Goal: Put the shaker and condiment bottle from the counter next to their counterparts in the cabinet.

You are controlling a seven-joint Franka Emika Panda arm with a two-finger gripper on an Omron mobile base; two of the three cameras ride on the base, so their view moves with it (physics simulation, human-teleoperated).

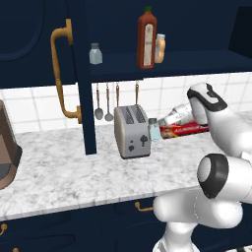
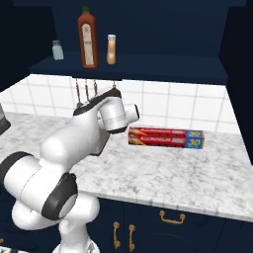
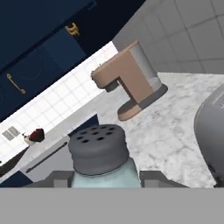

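Note:
The teal-tinted shaker (image 1: 154, 130) with its grey holed cap (image 3: 99, 148) stands low over the marbled counter (image 1: 74, 172), just right of the toaster. My gripper (image 1: 159, 126) reaches it from the right. In the hand view both fingertips (image 3: 59, 178) press against its glass sides, so my gripper (image 3: 106, 179) is shut on it. Whether the shaker still rests on the stone I cannot tell. On the open cabinet's shelf (image 1: 197, 60) the tan-orange condiment bottle (image 1: 160, 48) (image 2: 111, 49) stands beside the tall red-brown bottle (image 1: 146, 39) (image 2: 87, 38). The pale shaker (image 1: 95, 54) (image 2: 58, 50) stands further left.
A grey toaster (image 1: 131, 132) stands close to the left of the gripped shaker. A red foil box (image 1: 184, 130) (image 2: 166, 137) lies behind my hand. The open cabinet door with its brass handle (image 1: 63, 74) hangs left. A brown coffee machine (image 1: 7, 147) (image 3: 131, 83) stands far left. Utensils (image 1: 107, 101) hang under the shelf.

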